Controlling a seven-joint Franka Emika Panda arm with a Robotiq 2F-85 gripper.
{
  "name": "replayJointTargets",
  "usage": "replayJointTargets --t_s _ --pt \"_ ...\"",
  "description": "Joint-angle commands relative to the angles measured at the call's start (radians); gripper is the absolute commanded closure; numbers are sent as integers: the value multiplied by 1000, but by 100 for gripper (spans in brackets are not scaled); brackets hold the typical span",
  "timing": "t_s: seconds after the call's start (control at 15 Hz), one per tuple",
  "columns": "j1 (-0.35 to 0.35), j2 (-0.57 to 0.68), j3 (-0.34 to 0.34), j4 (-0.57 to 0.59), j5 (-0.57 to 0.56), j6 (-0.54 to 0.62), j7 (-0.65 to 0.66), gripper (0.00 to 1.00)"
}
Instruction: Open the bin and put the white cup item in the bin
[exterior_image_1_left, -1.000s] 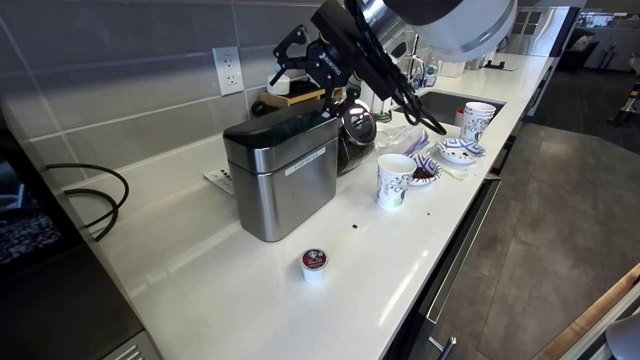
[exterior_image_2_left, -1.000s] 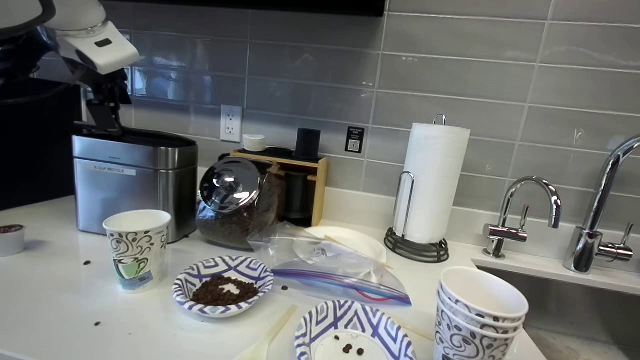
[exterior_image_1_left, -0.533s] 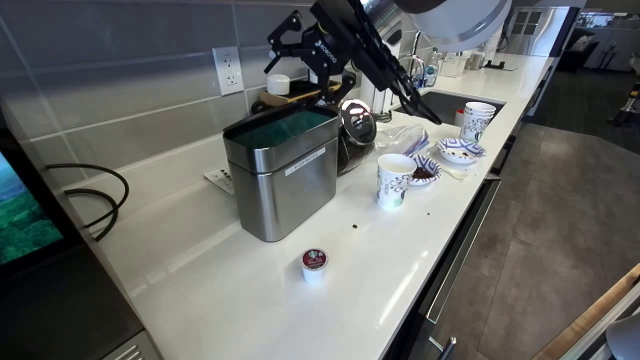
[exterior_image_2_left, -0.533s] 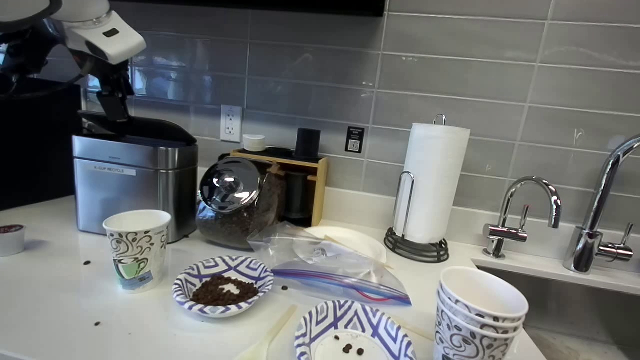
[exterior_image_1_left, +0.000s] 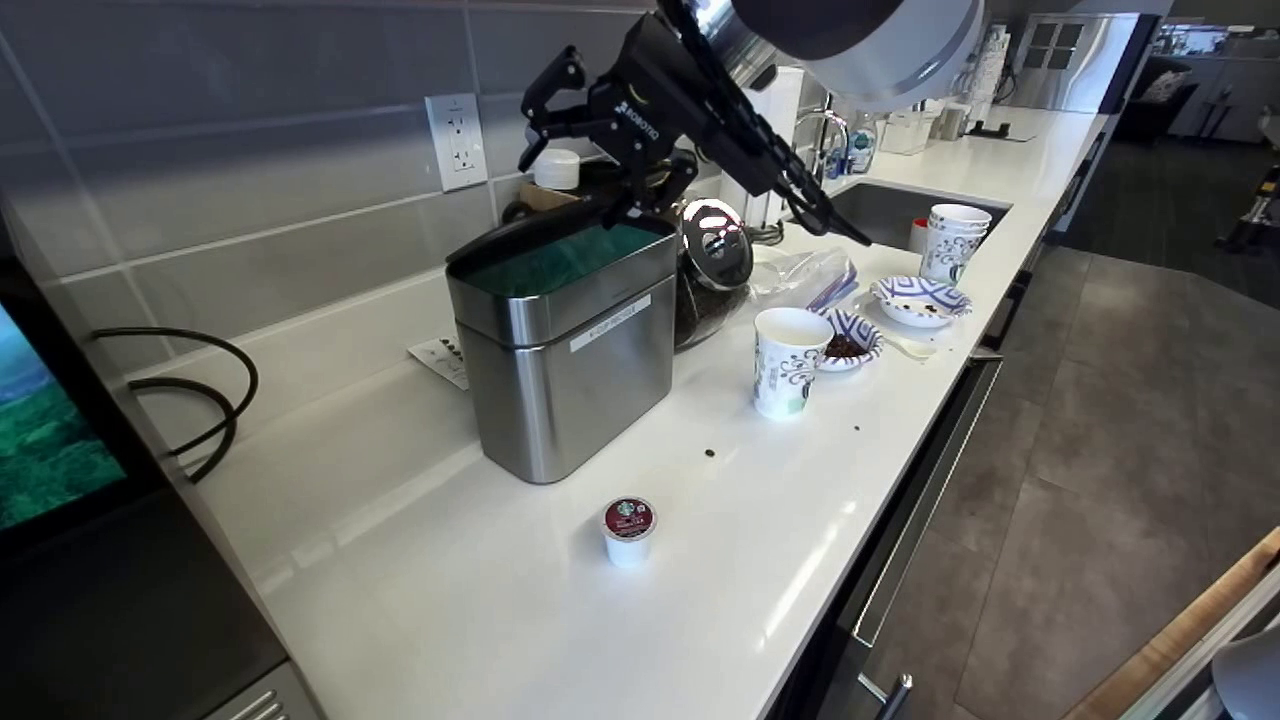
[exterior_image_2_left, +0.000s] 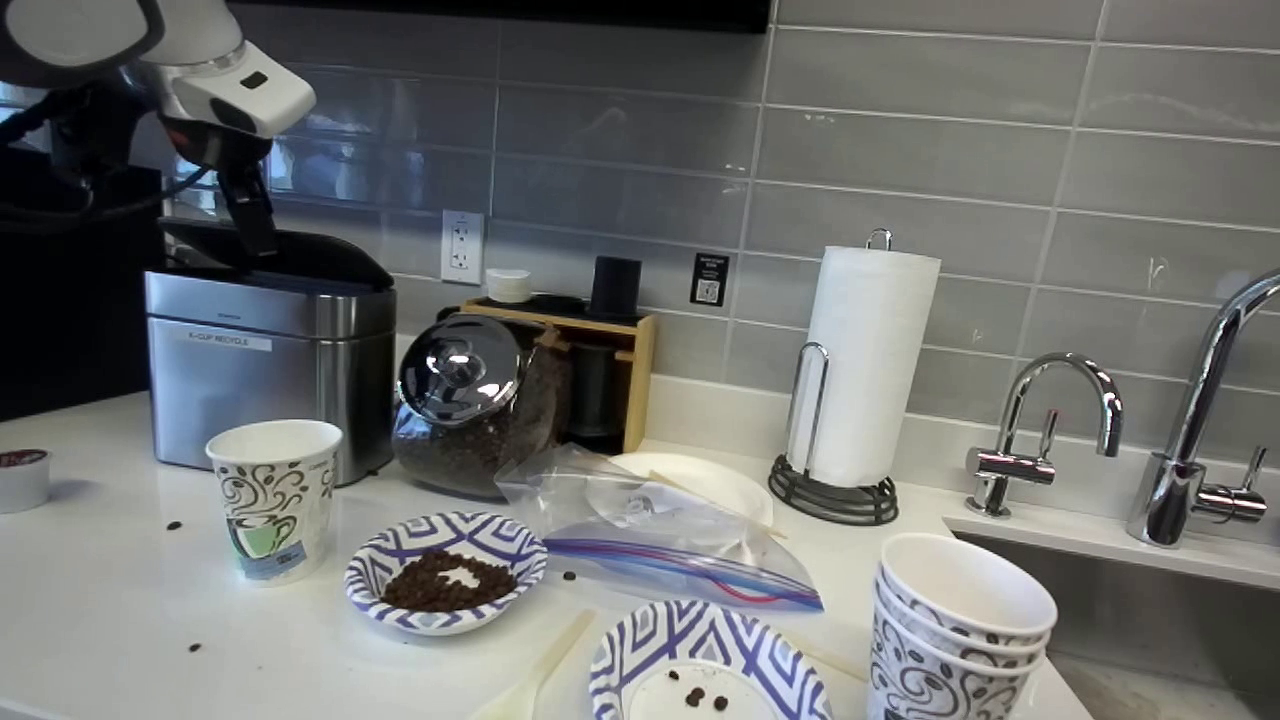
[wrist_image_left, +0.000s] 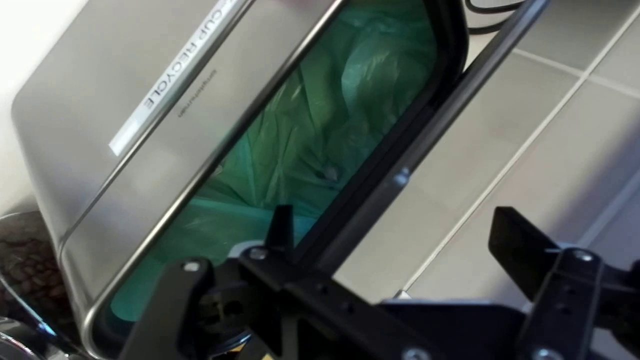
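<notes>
The brushed-steel bin (exterior_image_1_left: 580, 375) stands on the counter, also in an exterior view (exterior_image_2_left: 235, 385) and the wrist view (wrist_image_left: 165, 165). Its dark-edged lid (exterior_image_2_left: 325, 262) is tilted up towards the wall, and the green liner (wrist_image_left: 320, 125) shows inside. My gripper (exterior_image_1_left: 578, 185) is at the bin's far end with its fingers wide apart. In the wrist view the gripper (wrist_image_left: 395, 227) has one finger over the opening and the other on the lid's wall side. The white cup item (exterior_image_1_left: 628, 535), with a dark red top, stands on the counter before the bin; an exterior view shows it too (exterior_image_2_left: 22, 485).
A tall patterned cup (exterior_image_1_left: 785, 365) stands right of the bin. Beyond it are a bowl of beans (exterior_image_2_left: 447, 580), another bowl (exterior_image_2_left: 710, 670) and stacked cups (exterior_image_2_left: 955, 630). A tilted glass jar (exterior_image_2_left: 475, 405) leans close beside the bin. The tiled wall (exterior_image_1_left: 300, 220) rises behind.
The lid has risen from nearly flat to tilted up, uncovering the green inside. My gripper has moved towards the wall with it. The white cup item has not moved.
</notes>
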Motion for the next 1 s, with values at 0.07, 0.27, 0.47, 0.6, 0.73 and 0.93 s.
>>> replayJointTargets --t_s 0.07,0.27,0.47,0.6,0.73,0.93 --pt "-2 39 -13 41 -104 16 4 0" --pt "2 43 -19 52 -160 38 6 0" --pt "4 64 -24 89 -234 29 -6 0" --pt "5 79 -32 113 -299 22 3 0" --pt "8 97 -39 137 -352 19 1 0" --pt "16 118 -57 170 -434 9 17 0"
